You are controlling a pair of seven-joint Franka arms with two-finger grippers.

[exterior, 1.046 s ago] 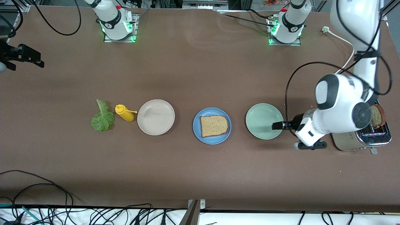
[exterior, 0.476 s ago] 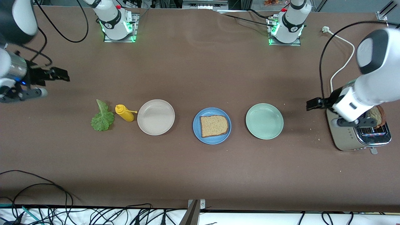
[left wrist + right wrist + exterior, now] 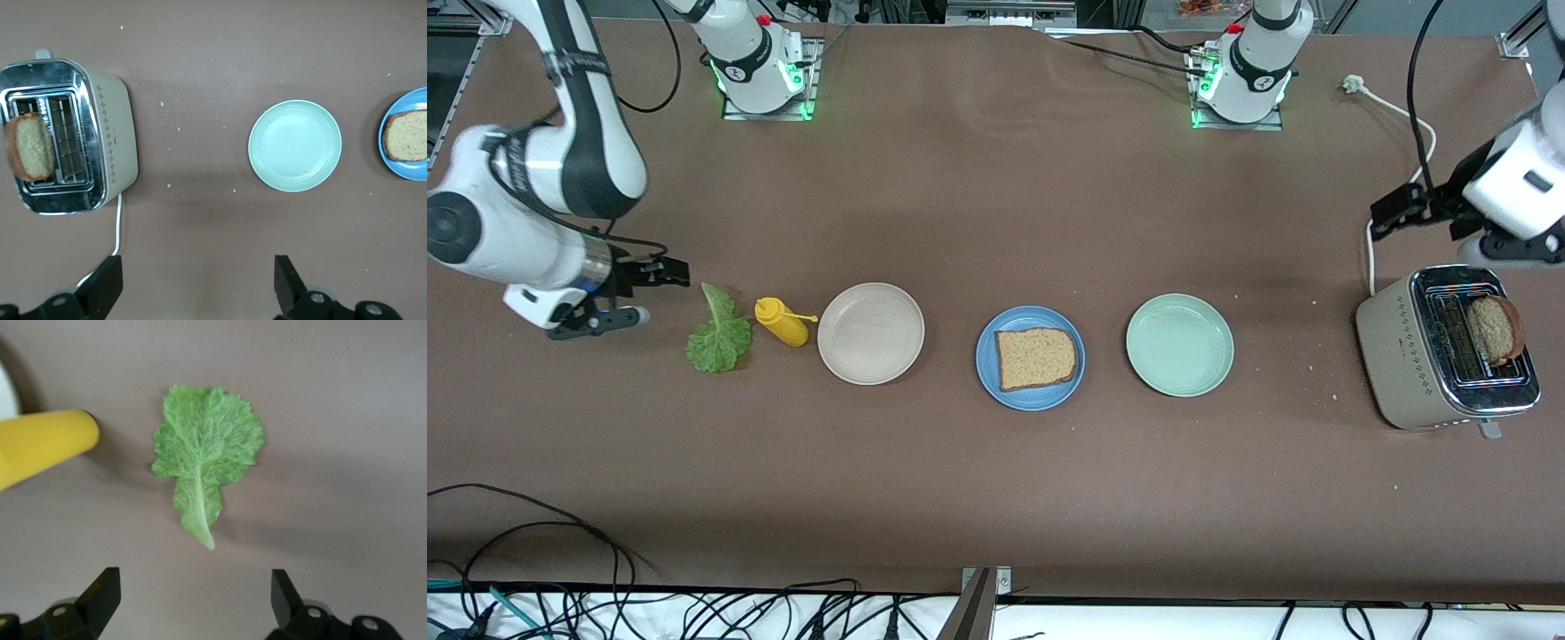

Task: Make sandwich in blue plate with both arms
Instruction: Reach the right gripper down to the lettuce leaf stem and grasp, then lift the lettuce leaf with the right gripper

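The blue plate [image 3: 1032,400] lies mid-table with one brown toast slice [image 3: 1036,357] on it. A second toast slice [image 3: 1494,329] sticks up from the toaster [image 3: 1405,356] at the left arm's end. A green lettuce leaf [image 3: 718,333] lies flat toward the right arm's end. My right gripper [image 3: 667,271] hangs open just beside the leaf; in the right wrist view the lettuce leaf [image 3: 207,453] lies ahead of the empty right gripper [image 3: 193,597]. My left gripper [image 3: 1396,209] is open over the table and cord beside the toaster. The left wrist view shows the left gripper [image 3: 199,287] empty.
A yellow squeeze bottle [image 3: 783,322] lies between the lettuce and a beige plate [image 3: 871,333]. A pale green plate [image 3: 1179,345] sits between the blue plate and the toaster. The toaster's white cord [image 3: 1414,124] runs toward the left arm's base. Cables hang along the table's near edge.
The left arm has swung from the pale green plate, past the toaster, to over the cord. The right arm has come in from the table's end to the lettuce. Both grippers stayed open.
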